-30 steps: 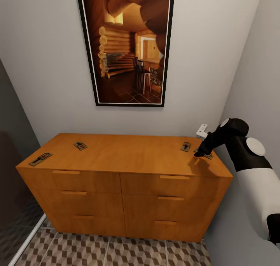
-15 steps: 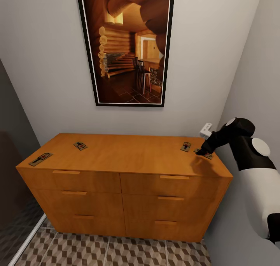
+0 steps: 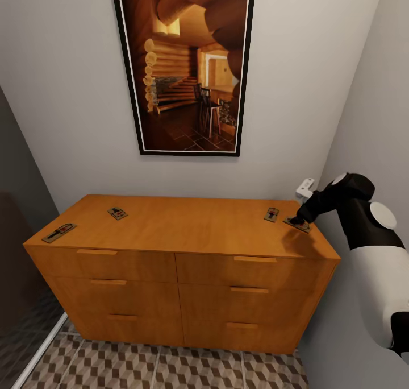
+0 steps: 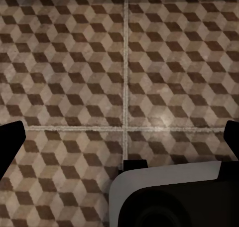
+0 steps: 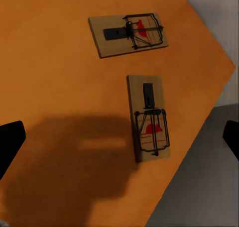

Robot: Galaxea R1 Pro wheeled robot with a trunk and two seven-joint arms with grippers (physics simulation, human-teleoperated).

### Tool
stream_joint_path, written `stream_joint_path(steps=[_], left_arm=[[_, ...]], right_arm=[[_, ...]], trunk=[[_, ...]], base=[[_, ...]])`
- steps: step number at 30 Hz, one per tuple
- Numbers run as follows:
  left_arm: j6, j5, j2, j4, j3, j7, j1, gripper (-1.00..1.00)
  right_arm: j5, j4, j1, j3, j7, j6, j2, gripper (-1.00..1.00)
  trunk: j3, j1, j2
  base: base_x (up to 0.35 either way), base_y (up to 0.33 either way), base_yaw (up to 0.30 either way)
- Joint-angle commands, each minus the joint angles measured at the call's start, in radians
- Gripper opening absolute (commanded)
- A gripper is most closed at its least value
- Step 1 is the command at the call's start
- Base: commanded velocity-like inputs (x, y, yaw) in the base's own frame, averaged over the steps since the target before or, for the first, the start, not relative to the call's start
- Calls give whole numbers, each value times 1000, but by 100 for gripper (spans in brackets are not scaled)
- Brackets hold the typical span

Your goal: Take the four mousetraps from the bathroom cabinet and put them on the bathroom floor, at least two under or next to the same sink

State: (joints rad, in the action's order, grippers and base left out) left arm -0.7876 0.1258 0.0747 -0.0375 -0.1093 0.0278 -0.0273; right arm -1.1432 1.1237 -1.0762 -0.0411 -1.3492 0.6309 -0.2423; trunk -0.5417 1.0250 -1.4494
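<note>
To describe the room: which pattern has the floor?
Brown, beige and white cubes on the floor, with pale grout; clearest in the left wrist view.

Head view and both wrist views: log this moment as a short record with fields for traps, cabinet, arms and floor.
traps: four small flat brown wooden mousetraps on the cabinet top, none on the floor
left pair: one at the left edge, one behind it
right pair: one and one under the gripper at the right edge
cabinet: low orange-wood chest, all drawers shut
right gripper: over the rightmost trap, fingers apart
left gripper: open, facing cube-patterned tile floor
</note>
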Motion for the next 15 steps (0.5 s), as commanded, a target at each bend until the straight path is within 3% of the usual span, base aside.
stream_joint_path(steps=[1,15], left_arm=[[-5,8,0,-4,-9,3,-2,100],[-5,8,0,-4,-9,3,-2,100]], right_arm=[[-4,-3,-1,0,-4,9,0,100],[-2,-66,-1,-3,7,7,-1,100]], trunk=[[-1,0,-1],[-1,0,-1]], base=[[0,0,0],[0,0,0]])
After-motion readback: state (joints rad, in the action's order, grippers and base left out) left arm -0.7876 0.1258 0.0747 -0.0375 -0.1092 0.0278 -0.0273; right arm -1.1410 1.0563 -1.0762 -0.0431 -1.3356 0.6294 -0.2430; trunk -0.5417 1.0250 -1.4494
